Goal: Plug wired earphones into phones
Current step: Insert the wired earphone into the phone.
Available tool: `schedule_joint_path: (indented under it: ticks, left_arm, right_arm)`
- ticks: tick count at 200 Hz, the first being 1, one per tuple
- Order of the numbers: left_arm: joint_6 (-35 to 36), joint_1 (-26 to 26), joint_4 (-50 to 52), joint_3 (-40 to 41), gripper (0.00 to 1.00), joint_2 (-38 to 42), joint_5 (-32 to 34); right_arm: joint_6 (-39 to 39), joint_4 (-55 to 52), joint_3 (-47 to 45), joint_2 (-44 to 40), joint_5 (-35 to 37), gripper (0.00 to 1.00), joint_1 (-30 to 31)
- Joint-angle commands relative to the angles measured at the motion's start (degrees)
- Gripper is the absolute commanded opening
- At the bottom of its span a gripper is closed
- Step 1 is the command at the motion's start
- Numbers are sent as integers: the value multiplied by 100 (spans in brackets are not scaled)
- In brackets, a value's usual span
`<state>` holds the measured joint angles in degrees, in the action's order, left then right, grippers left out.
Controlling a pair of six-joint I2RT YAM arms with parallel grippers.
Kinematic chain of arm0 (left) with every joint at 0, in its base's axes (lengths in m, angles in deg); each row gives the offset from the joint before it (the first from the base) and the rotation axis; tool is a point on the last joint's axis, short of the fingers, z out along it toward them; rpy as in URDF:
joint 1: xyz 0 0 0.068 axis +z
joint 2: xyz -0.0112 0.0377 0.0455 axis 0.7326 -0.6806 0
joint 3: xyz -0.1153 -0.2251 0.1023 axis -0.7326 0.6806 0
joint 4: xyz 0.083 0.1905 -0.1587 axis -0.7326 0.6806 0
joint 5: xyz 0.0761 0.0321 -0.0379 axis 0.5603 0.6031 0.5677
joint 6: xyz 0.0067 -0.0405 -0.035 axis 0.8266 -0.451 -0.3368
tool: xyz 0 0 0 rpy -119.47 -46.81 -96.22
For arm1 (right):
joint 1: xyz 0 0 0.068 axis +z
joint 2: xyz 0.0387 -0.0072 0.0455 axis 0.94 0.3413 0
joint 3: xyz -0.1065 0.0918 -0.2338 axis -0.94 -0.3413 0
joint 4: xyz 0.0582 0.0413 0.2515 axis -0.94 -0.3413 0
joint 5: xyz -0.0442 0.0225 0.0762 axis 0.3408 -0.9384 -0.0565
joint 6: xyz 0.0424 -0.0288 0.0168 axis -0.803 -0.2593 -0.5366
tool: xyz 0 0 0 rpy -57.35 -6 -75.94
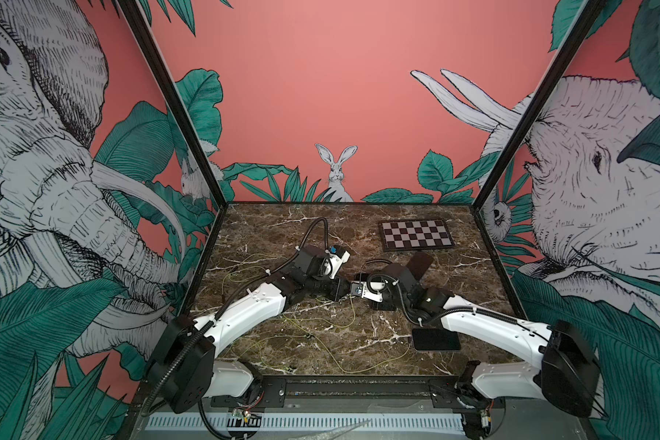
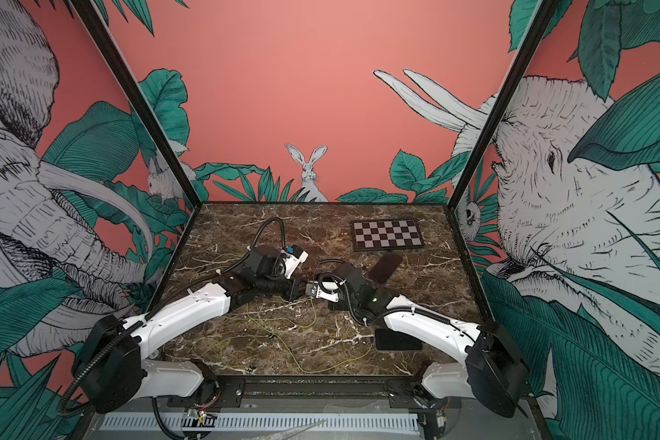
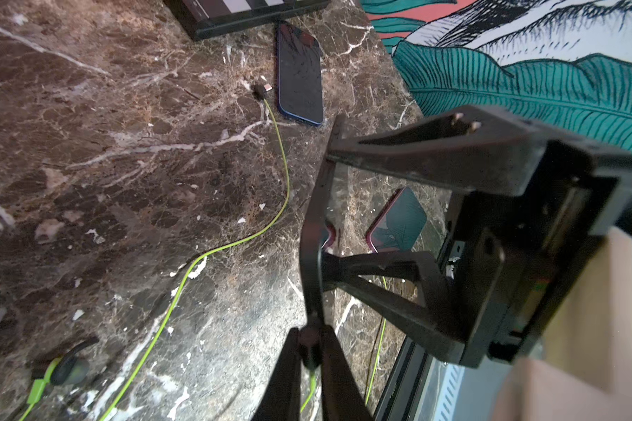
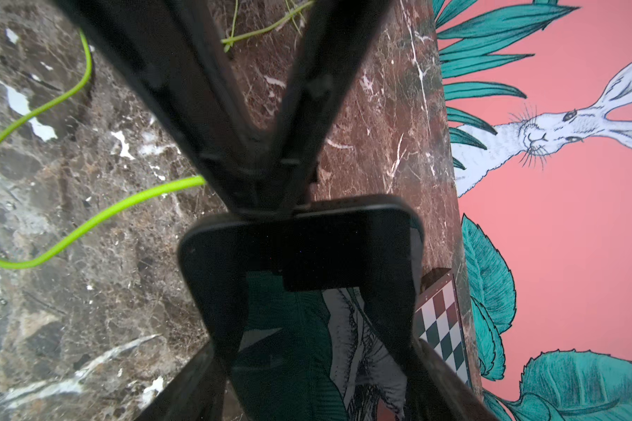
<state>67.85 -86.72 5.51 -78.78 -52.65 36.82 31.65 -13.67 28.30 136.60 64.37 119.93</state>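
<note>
A checkerboard plate [image 1: 417,234] lies back right on the tabletop [image 1: 267,228], a phone [image 2: 385,268] just before it; a second phone [image 1: 435,339] lies front right. A third phone [image 4: 307,248] is up in the right pincer [image 4: 311,277] at centre, earphone cords [image 4: 132,199] strewn left and front.

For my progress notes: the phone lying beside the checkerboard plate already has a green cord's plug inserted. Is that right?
No. The plug of the green cord lies on the marble tabletop beside that phone, by the checkerboard plate, not inserted. The left wrist view shows it.
</note>
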Motion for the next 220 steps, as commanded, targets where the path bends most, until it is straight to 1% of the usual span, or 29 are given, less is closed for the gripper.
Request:
schedule_joint_path:
  ticks: [1, 39, 80, 96, 161, 187, 220]
  left_arm:
    - [244, -15, -217, 21, 21, 332, 163]
    - [387, -12, -24, -55, 31, 385, 250]
    - [432, -12, 41, -40, 32, 398, 439]
    - [430, -16, 24, -39, 28, 398, 457]
    - [288, -13, -161, 29, 7, 354, 272]
    - [237, -19, -208, 55, 4, 328, 236]
    - [161, -11, -249, 42, 3, 243, 137]
  right_arm:
    - [64, 536, -42, -160, -116, 61, 13]
    - [4, 458, -101, -258, -91, 61, -150]
    - [-162, 483, -156, -356, -238, 61, -243]
    - [-250, 490, -152, -389, -373, 60, -237]
    - [-315, 499, -88, -332, -507, 60, -234]
    - [-333, 535, -64, -309, -539, 59, -234]
    - [-428, 640, -56, -301, -634, 59, -225]
